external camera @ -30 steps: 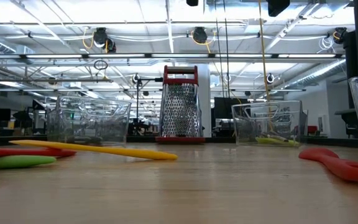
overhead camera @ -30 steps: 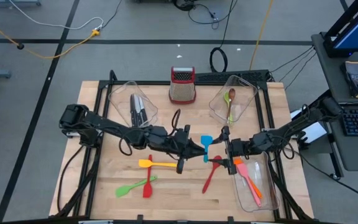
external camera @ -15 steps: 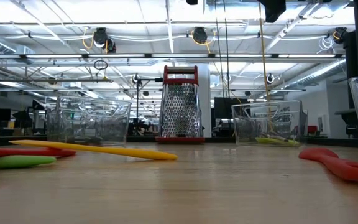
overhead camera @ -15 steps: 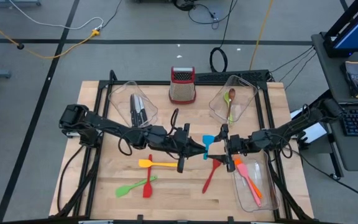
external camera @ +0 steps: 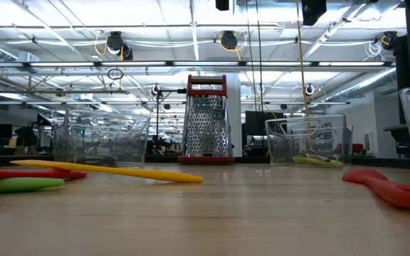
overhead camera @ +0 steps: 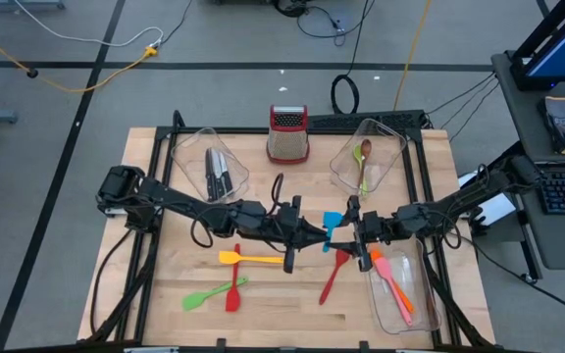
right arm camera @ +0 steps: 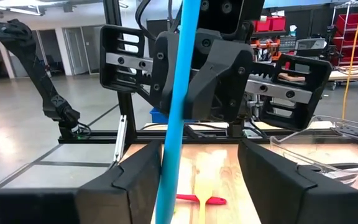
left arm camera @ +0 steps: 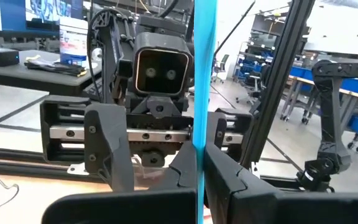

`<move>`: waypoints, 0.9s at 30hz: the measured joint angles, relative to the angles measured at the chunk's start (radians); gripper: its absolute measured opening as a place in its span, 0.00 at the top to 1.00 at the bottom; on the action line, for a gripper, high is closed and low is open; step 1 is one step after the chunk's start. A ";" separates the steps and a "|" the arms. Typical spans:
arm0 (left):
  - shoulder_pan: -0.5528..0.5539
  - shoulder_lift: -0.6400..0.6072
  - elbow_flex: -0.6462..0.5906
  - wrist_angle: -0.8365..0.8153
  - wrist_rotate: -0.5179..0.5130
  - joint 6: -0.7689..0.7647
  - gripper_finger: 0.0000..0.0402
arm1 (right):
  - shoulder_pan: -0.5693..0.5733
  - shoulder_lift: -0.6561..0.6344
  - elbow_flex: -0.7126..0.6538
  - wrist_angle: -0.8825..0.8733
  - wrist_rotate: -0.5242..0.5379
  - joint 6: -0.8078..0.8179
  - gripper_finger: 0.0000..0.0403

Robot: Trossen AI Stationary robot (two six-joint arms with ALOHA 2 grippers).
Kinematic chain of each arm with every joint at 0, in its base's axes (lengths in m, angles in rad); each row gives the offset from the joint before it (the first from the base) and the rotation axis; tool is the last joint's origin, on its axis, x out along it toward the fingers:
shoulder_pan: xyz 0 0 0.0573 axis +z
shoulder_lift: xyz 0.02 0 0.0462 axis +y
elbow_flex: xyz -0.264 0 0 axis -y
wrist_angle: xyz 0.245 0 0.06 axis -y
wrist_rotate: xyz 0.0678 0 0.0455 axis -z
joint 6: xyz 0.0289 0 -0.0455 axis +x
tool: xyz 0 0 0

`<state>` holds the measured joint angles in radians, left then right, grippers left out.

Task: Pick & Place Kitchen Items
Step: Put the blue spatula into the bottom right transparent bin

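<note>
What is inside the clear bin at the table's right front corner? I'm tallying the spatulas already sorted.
In the clear bin lie an orange spatula and a pink spatula. The right arm covers the bin's far end, so anything beneath it is hidden.

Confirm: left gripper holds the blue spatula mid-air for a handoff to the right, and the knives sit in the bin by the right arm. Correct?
One slip. The knives lie in the bin on the left arm's side, as the high view shows. The rest stands: the left gripper holds the blue spatula mid-air, facing the right gripper.
</note>
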<state>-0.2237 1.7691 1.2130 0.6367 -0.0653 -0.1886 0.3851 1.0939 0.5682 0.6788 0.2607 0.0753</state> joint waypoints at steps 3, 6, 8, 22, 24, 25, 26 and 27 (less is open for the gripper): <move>0.000 0.000 0.000 0.002 -0.006 0.002 1.00 | 0.000 0.001 0.000 -0.001 -0.001 0.000 0.52; 0.000 0.000 0.000 0.002 -0.012 0.003 1.00 | 0.000 0.017 0.000 0.009 -0.004 0.000 0.57; 0.000 0.001 0.000 0.002 -0.014 0.003 1.00 | 0.000 0.034 0.000 0.018 -0.018 0.000 0.62; 0.001 0.045 0.000 0.024 -0.020 0.009 1.00 | -0.011 0.091 0.000 0.076 -0.079 0.047 0.95; 0.001 0.045 0.000 0.019 -0.011 0.027 1.00 | -0.011 0.090 0.000 0.076 -0.079 0.051 0.96; 0.001 0.045 0.001 0.016 -0.012 0.034 1.00 | -0.011 0.090 0.000 0.073 -0.079 0.051 0.96; 0.001 0.045 0.001 0.015 -0.011 0.038 0.99 | -0.011 0.090 0.000 0.072 -0.079 0.051 0.96; 0.001 0.045 0.001 0.014 -0.011 0.042 0.97 | -0.011 0.090 0.000 0.071 -0.079 0.056 0.96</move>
<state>-0.2230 1.8137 1.2137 0.6505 -0.0765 -0.1469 0.3740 1.1843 0.5682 0.7503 0.1814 0.1315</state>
